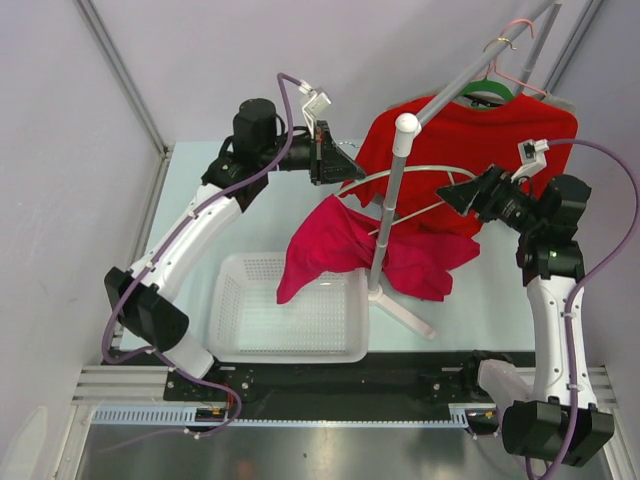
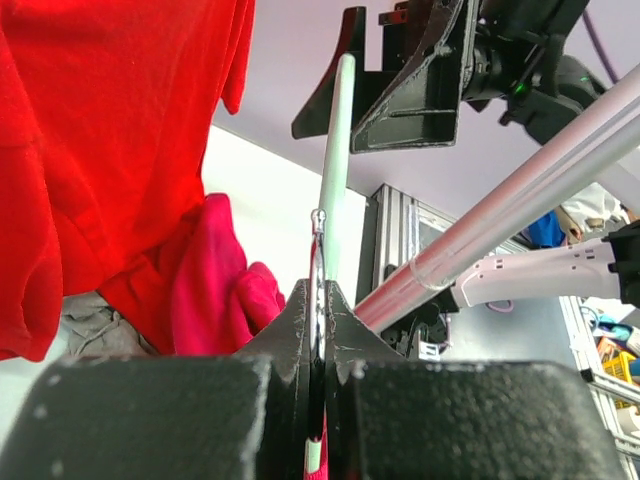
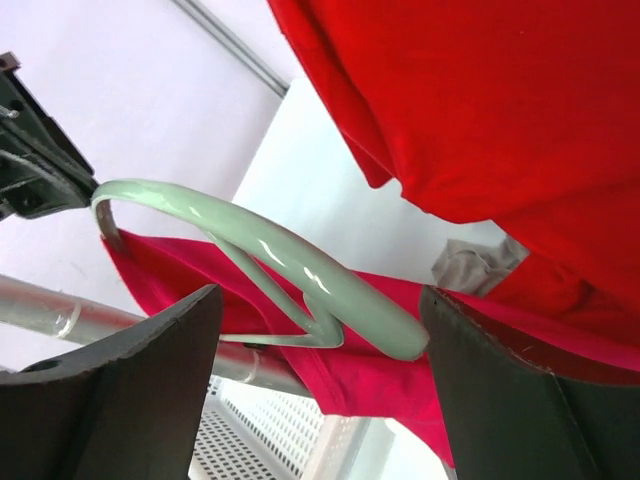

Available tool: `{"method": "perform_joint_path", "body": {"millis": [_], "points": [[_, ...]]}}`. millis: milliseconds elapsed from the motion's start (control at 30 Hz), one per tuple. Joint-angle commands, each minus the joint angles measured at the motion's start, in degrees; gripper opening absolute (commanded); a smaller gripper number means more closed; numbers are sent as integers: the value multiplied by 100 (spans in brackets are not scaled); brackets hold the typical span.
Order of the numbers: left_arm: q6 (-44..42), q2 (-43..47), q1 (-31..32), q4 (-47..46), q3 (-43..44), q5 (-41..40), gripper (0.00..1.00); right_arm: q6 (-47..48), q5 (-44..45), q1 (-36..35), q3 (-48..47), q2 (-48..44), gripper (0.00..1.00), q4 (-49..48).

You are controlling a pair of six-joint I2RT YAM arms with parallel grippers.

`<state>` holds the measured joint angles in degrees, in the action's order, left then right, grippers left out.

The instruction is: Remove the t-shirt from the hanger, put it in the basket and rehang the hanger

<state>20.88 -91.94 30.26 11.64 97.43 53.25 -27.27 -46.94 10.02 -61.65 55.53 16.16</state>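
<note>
One end of the hanger [image 3: 270, 245], at 9 o'clock, is pinched in my left gripper [image 1: 337, 166]; my right gripper [image 1: 446, 190] is spread around its 3 o'clock end; the t-shirt [image 1: 340, 245] droops at 6 o'clock.

From above and behind the arm bases, our top external view looks down and forward, far enough back to take in the whole table [image 1: 490, 300] and both arms. Our left wrist view peers out close over the left gripper [image 2: 318, 300], sighting along the hanger [image 2: 338, 170] toward the right gripper [image 2: 335, 135]. Our right wrist view faces back the opposite way, out between its own dark fingers [image 3: 130, 390], with the hanger's end very near. All three views share the hanger, the t-shirt [image 1: 340, 245] and the orange-red t-shirt [image 1: 470, 130]
</note>
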Motion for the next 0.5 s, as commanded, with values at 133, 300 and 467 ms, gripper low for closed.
{"method": "perform_joint_path", "body": {"millis": [133,300,467], "points": [[-304,27,-3,154,417,448,0,-886,-570,201,425,-359,83,-1836],[-761,-131,-11,707,733,475,0,-544,-1167,465,504,-437,82,-1959],[-823,-166,-11,778,778,642,0,-350,-1625,790,671,-481,78,-2003]]}}
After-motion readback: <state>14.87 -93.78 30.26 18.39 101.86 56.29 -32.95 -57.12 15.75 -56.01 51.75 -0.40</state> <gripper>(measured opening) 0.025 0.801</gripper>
